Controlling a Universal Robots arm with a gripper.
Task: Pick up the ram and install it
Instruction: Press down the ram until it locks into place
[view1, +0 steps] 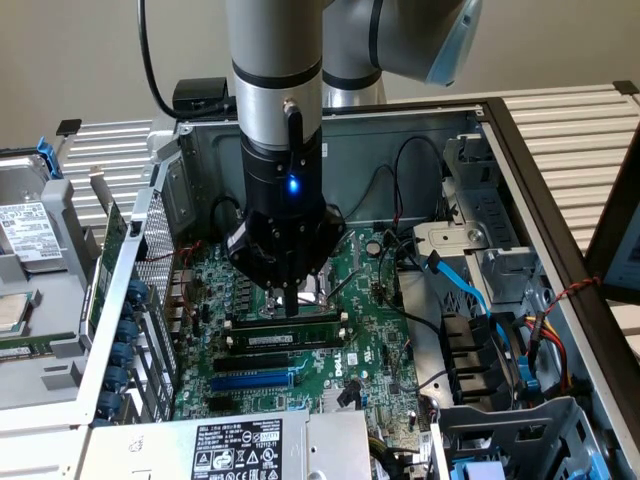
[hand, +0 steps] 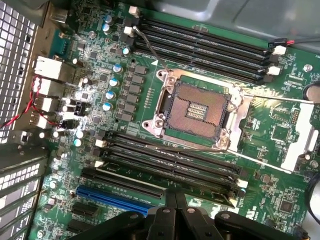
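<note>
Fingers (view1: 290, 300) pressed together, tips on the long green RAM stick (view1: 288, 320) – seated lengthwise in its black slot.

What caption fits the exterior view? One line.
Arm's shut pincer presses down on the ram in a motherboard slot.

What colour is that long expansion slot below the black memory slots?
Blue. The expansion slot shows best in the wrist view.
</note>
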